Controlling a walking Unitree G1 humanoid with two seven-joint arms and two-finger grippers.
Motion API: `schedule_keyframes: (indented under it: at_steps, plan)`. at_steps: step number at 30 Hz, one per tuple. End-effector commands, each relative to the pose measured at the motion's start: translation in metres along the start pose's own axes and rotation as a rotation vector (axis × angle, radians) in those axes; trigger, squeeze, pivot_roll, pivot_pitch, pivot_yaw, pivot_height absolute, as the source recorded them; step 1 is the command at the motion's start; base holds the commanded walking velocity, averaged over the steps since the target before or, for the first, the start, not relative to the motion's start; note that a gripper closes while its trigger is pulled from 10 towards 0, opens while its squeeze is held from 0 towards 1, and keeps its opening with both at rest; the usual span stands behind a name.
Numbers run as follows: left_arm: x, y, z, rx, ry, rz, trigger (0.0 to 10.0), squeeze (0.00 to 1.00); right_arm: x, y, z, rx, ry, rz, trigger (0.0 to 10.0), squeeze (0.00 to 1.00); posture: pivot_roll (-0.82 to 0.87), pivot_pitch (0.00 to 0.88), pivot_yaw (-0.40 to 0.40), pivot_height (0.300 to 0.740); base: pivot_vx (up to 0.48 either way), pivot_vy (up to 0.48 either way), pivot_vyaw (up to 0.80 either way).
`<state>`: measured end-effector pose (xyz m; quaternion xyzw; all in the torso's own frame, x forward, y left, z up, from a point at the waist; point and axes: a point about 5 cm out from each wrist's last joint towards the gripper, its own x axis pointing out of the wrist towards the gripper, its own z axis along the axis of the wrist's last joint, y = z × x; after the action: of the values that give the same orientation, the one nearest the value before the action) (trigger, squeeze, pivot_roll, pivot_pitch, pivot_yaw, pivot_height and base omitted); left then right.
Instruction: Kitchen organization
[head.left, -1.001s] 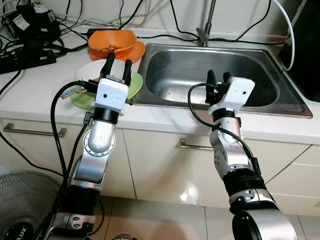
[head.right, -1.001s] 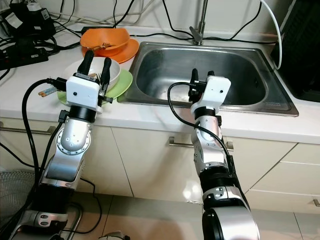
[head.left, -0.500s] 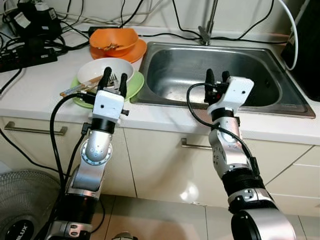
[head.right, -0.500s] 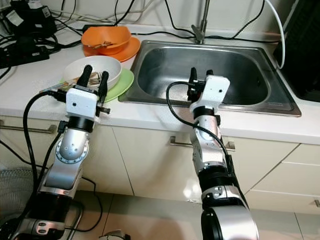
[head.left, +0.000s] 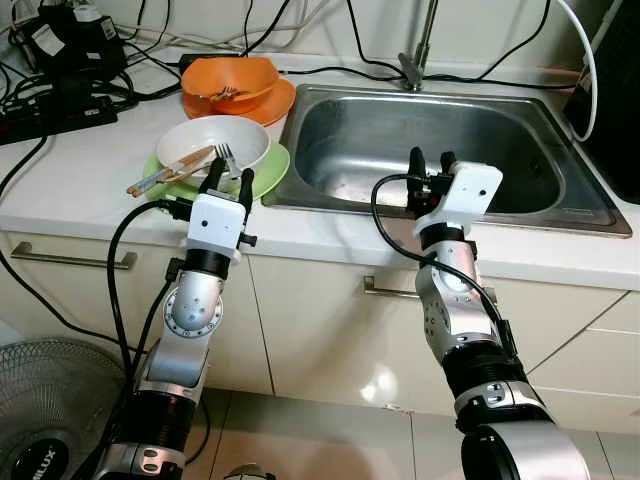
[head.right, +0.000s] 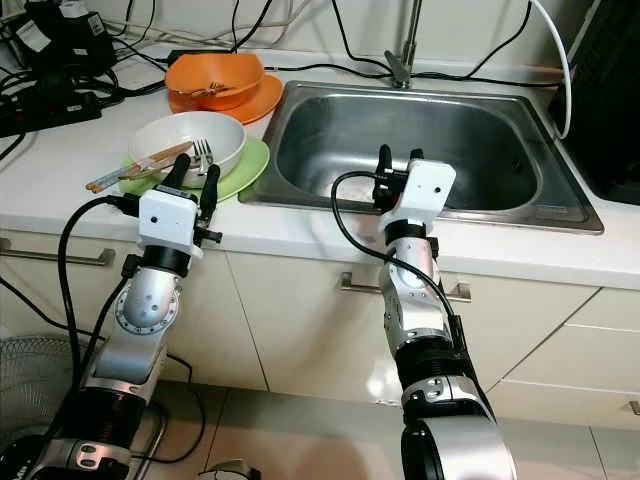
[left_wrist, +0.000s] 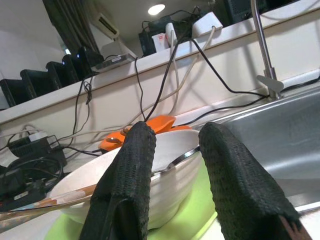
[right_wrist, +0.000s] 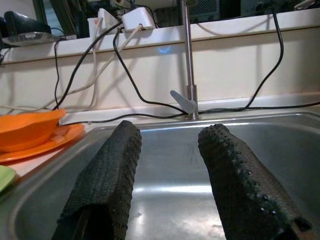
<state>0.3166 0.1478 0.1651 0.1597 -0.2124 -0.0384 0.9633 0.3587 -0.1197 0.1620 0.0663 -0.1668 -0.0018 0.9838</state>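
2 grippers stood raised before the counter (head.left: 60, 190), and the change showed on the left: over the last second the left gripper (head.left: 227, 181) pulled back and dropped from above the white bowl (head.left: 213, 143) to the counter's front edge, so bowl and utensils lay in full sight. The right gripper (head.left: 427, 168) barely moved, still hovering at the sink's near rim. My read: nothing had been picked up yet, and the retreat looked like a re-aim at the dishes, not progress.

Biggest container first: the sink (head.left: 440, 150) held only a faint pale smear on its floor, with the tap (head.left: 413, 66) behind it. Next, the white bowl sat on a green plate (head.left: 270, 165), with a fork (head.left: 225, 156) and chopsticks (head.left: 165, 173) propped across its rim. Behind it, an orange bowl (head.left: 227, 80) rested on an orange plate (head.left: 275, 104), a metal utensil inside.

Both grippers' fingers were spread, holding nothing.
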Motion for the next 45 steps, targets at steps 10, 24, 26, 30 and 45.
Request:
schedule_keyframes:
  at_steps: [10,24,26,30,45]
  plan:
    - [0.017,-0.007,-0.001,0.011,-0.019,-0.047,10.0,0.0,0.002,-0.001,-0.004,-0.004,0.006,-0.011,10.0,0.0,0.19,0.0,0.004,0.74,0.0,0.0,0.0]
    - [0.024,-0.003,-0.014,0.015,0.02,-0.029,10.0,0.0,0.002,0.001,-0.012,-0.02,0.049,0.002,10.0,0.0,0.16,0.0,0.023,0.74,0.0,0.0,0.0]
    - [0.025,-0.002,-0.015,0.023,0.024,-0.021,10.0,0.0,0.002,0.003,-0.012,-0.01,0.045,0.004,10.0,0.0,0.16,0.0,0.027,0.74,0.0,0.0,0.0]
    - [0.026,-0.002,-0.017,0.033,0.033,-0.019,10.0,0.0,0.002,0.005,-0.013,-0.008,0.051,0.006,10.0,0.0,0.16,0.0,0.031,0.74,0.0,0.0,0.0]
    - [0.032,-0.01,-0.018,0.014,0.033,-0.041,10.0,0.0,0.002,0.007,-0.015,-0.009,0.053,0.013,10.0,0.0,0.15,0.0,0.035,0.74,0.0,0.0,0.0]
